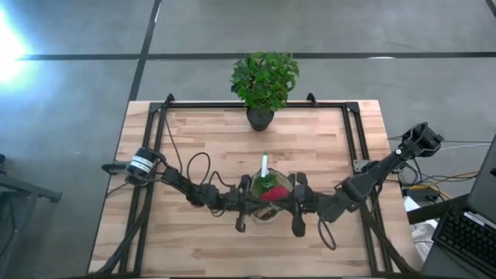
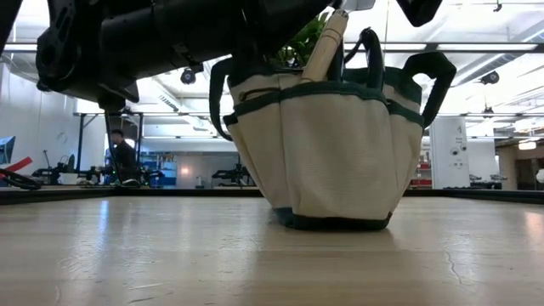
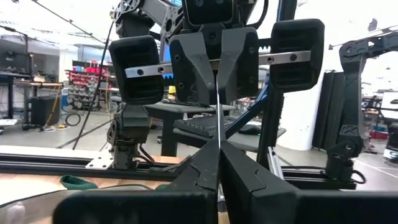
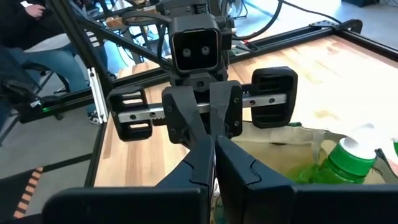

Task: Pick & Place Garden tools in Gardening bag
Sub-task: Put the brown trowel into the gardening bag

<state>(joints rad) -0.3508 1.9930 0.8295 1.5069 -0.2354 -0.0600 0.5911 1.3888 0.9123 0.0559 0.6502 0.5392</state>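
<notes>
The khaki gardening bag (image 2: 331,153) with green trim stands on its base at the table's middle (image 1: 268,209). In it show a red glove (image 1: 270,194) and a green spray bottle (image 4: 345,163) with a white cap. A pale handle (image 2: 327,47) sticks up past the bag's rim. The bag's green handles (image 2: 429,76) stand free. My left gripper (image 1: 260,203) and my right gripper (image 1: 280,203) are both shut, level above the bag's opening, tip facing tip. Each wrist view shows the other gripper straight ahead: the right one (image 3: 219,93), the left one (image 4: 210,127). Whether the tips touch, I cannot tell.
A leafy potted plant (image 1: 263,81) in a black pot (image 1: 260,118) stands at the table's far edge. Black frame rails (image 1: 353,132) run along the table's sides. People sit beyond the table (image 4: 25,31). Bare wood lies near and left of the bag (image 2: 127,246).
</notes>
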